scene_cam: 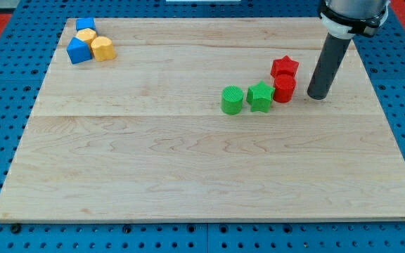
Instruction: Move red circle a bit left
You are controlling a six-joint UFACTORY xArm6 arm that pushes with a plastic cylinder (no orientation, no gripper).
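The red circle [284,89] is a short red cylinder right of the board's middle, in the upper half. It touches the green star [260,96] on its left and sits just below the red star [285,67]. A green circle [232,100] stands left of the green star. My tip [318,95] is the lower end of the dark rod, a short gap to the right of the red circle, not touching it.
At the view's top left is a cluster: a blue block [85,24], a blue block [79,50], a yellow block [103,48] and a yellow block [86,35] between them. The wooden board [188,176] lies on a blue pegboard.
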